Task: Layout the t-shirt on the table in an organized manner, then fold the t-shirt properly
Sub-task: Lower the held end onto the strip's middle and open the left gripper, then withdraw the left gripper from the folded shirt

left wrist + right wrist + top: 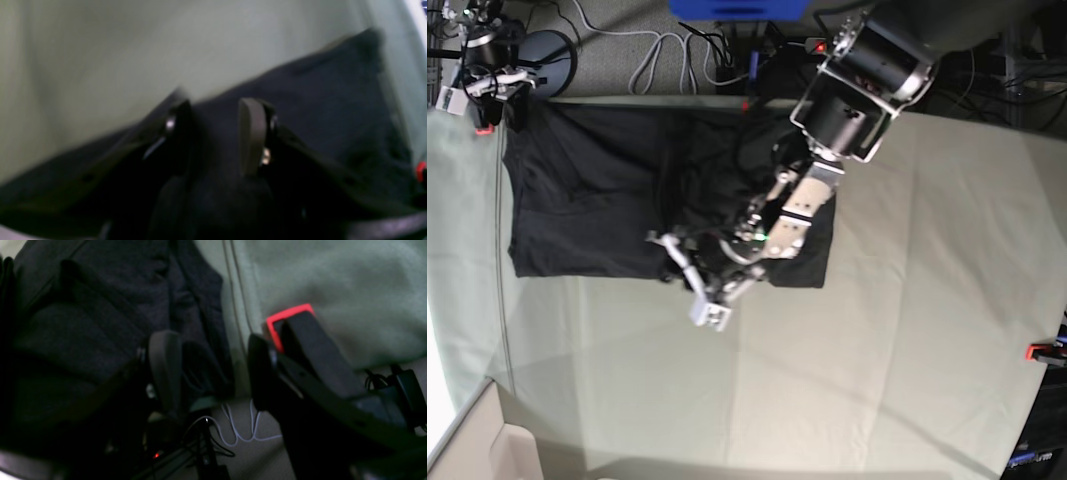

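The t-shirt (587, 195) lies on the table (907, 330) toward its far edge, plain dark side up, spread as a rough rectangle but not yet neat — the end nearer the middle of the table is folded over under the left arm. The left gripper (217, 133) sits low over that folded part; its fingers stand a little apart with dark cloth between and behind them, yet the wrist view is too blurred to say whether they pinch a fold or only hover, so I cannot tell its grip. The right gripper (208, 370) is off at the far corner of the table beside a red clamp (287, 320), jaws apart and holding nothing, the shirt's edge just beside one finger. By my reading the laying-out is partly done — one half looks flat enough — and one end is folded over, while some smoothing and the rest of the folding remain.
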Tool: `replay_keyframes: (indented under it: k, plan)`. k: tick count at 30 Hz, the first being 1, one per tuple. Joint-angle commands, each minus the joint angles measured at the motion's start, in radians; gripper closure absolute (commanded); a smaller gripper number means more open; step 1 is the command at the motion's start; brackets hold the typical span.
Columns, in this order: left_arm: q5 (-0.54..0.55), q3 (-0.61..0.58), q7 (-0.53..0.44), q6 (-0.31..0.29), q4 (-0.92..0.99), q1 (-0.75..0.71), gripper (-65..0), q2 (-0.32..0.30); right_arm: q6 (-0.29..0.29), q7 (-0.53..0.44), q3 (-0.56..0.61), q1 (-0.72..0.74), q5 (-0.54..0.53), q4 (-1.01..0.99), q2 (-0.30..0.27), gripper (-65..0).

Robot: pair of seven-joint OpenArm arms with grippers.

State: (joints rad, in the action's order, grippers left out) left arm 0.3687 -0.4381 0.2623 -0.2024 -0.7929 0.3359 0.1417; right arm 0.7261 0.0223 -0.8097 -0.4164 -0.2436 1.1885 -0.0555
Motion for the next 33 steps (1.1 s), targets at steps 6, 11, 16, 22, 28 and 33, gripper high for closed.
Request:
replay_keyframes:
  k: [6,11,16,22,28,33]
  plan:
    - [0.010,0.034,-0.037,-0.006,-0.121,-0.024,-23.1,0.015,-0.028,-0.025,-0.021,-0.011,-0.009,0.037,-0.060,-32.5]
    - [0.010,0.164,-0.014,-0.006,-0.362,-0.111,-23.1,-0.069,-0.028,-0.025,-0.020,0.032,-0.006,0.072,-0.065,-32.6]
    - [0.010,0.301,0.102,-0.006,-0.615,-0.257,-23.1,-0.210,-0.028,-0.025,-0.013,0.100,-0.004,0.078,-0.065,-32.7]
    - [0.010,0.509,0.111,-0.016,-0.710,-0.450,-23.1,-0.304,-0.028,0.129,0.039,0.253,0.086,0.021,-0.097,-32.2]
    - [0.010,0.687,0.111,-0.018,-0.702,-0.519,-23.1,-0.310,-0.028,0.227,0.040,0.363,0.146,-0.031,-0.094,-32.6]
    - [0.010,0.723,0.117,-0.018,-0.710,-0.518,-23.1,-0.308,-0.028,0.229,0.056,0.397,0.149,-0.032,-0.093,-32.6]
